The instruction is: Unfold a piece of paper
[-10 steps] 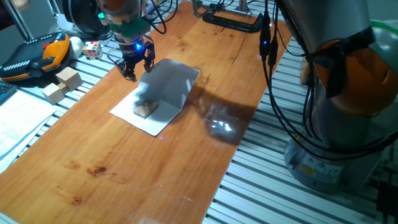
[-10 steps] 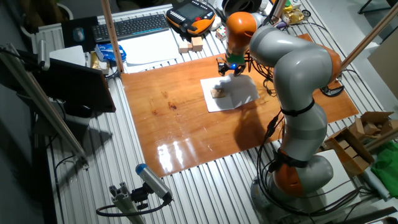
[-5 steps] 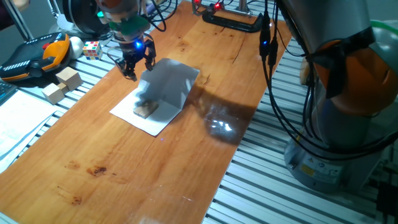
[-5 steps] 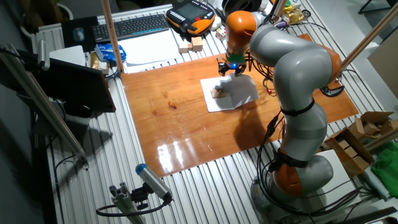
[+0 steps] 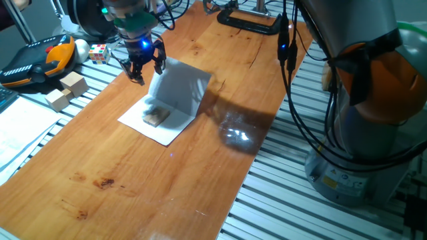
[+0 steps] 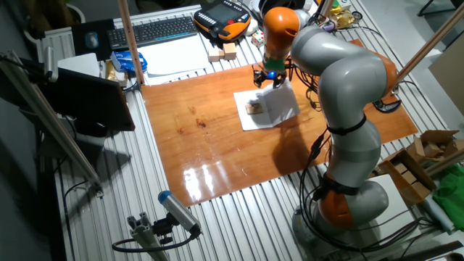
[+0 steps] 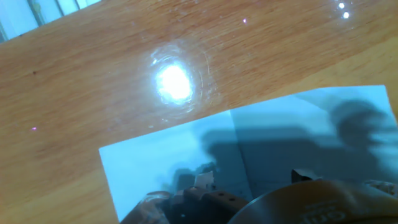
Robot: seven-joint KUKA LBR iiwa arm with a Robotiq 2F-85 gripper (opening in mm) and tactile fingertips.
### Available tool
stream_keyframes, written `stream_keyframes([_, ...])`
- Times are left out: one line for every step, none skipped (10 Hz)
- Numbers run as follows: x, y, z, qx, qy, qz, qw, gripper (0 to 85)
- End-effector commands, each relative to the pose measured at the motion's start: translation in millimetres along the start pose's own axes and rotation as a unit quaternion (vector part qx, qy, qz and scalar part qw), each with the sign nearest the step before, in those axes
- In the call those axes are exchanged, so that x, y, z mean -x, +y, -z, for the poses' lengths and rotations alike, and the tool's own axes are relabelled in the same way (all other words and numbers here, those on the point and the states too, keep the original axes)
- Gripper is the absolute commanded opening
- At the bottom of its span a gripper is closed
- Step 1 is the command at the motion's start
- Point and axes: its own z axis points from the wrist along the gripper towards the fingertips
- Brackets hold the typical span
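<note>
The piece of paper (image 5: 181, 90) is a white sheet on the wooden table (image 5: 133, 187). Its near half lies flat and its far half stands up steeply from the centre crease. A small wooden block (image 5: 155, 117) rests on the flat half. My gripper (image 5: 145, 68) is at the raised flap's upper left corner and is part open. The other fixed view shows the paper (image 6: 279, 101), the block (image 6: 253, 108) and the gripper (image 6: 267, 78). The hand view looks down on the creased sheet (image 7: 273, 130), with the gripper (image 7: 255, 186) blurred at the bottom edge.
Off the table's left edge are two wooden blocks (image 5: 70, 87), a colour cube (image 5: 99, 53), an orange teach pendant (image 5: 40, 60) and printed sheets (image 5: 17, 130). A black clamp (image 5: 250, 23) sits at the table's far end. The arm's base (image 5: 373, 100) and its cables stand on the right.
My gripper has risen a little. The paper's far flap has come up with it and stands steeper than before. The block has not moved.
</note>
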Motion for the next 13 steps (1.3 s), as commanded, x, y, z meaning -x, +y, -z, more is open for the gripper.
stream_keyframes([2.0, -2.8, -6.4, 0.001, -0.004, 0.004, 1.000, 64.3])
stream_keyframes([4.3, -5.6, -13.7, 0.003, -0.008, 0.008, 1.000, 64.3])
stream_keyframes([5.2, -5.7, -16.7, 0.002, -0.010, 0.009, 1.000, 64.0])
stream_keyframes([5.7, -5.1, -17.9, 0.002, -0.009, 0.010, 1.000, 63.7])
stream_keyframes([6.8, -3.8, -20.1, 0.003, -0.010, 0.011, 1.000, 62.0])
stream_keyframes([8.6, -3.6, -23.0, 0.000, -0.014, 0.016, 1.000, 60.7])
stream_keyframes([10.2, -5.1, -28.0, -0.002, -0.018, 0.024, 1.000, 59.3])
stream_keyframes([11.2, -7.2, -33.6, -0.002, -0.021, 0.029, 0.999, 58.7])
stream_keyframes([12.2, -9.2, -39.6, -0.002, -0.023, 0.033, 0.999, 58.3])
stream_keyframes([12.9, -11.7, -45.6, -0.001, -0.025, 0.038, 0.999, 58.0])
stream_keyframes([13.3, -14.1, -51.7, 0.002, -0.027, 0.040, 0.999, 58.0])
stream_keyframes([13.8, -15.3, -56.1, 0.003, -0.029, 0.041, 0.999, 58.0])
stream_keyframes([13.9, -16.9, -60.3, 0.004, -0.031, 0.041, 0.999, 58.0])
